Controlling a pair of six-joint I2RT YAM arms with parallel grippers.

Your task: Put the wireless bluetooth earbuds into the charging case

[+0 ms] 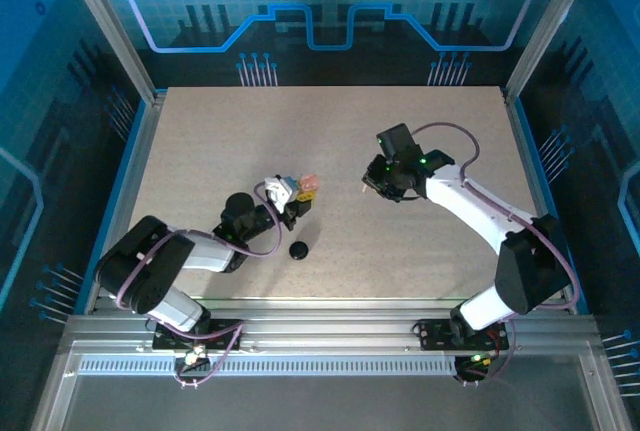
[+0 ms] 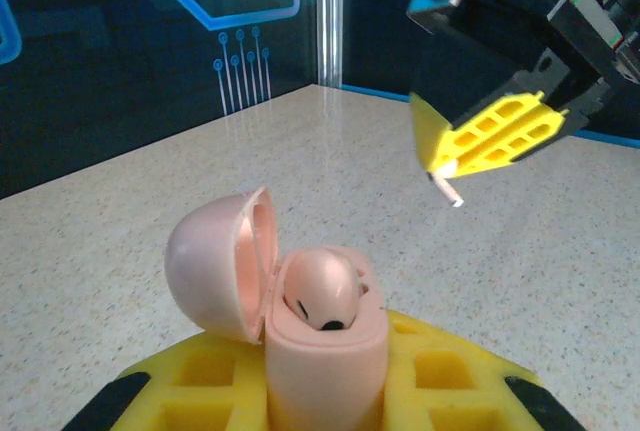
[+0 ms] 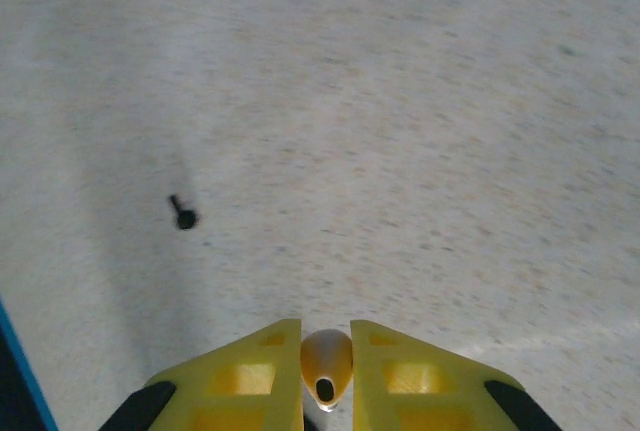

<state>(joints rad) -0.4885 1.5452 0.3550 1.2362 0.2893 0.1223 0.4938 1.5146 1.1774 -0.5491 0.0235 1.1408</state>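
Observation:
My left gripper (image 1: 296, 199) (image 2: 325, 366) is shut on a pink charging case (image 2: 325, 361) (image 1: 308, 183), held upright with its lid (image 2: 215, 261) swung open to the left. One pinkish-white earbud (image 2: 322, 291) sits in the case's left socket. My right gripper (image 1: 370, 184) (image 3: 326, 356) hangs above the table to the right of the case, apart from it, and is shut on a whitish earbud (image 3: 326, 363). In the left wrist view that gripper (image 2: 455, 156) shows at the upper right, with the earbud's stem (image 2: 447, 189) poking down from its yellow fingers.
A small black earbud with a short stem (image 3: 183, 213) lies loose on the speckled table (image 1: 430, 271). A small round black piece (image 1: 298, 249) rests in front of my left gripper. Blue walls and metal posts (image 1: 112, 31) bound the table.

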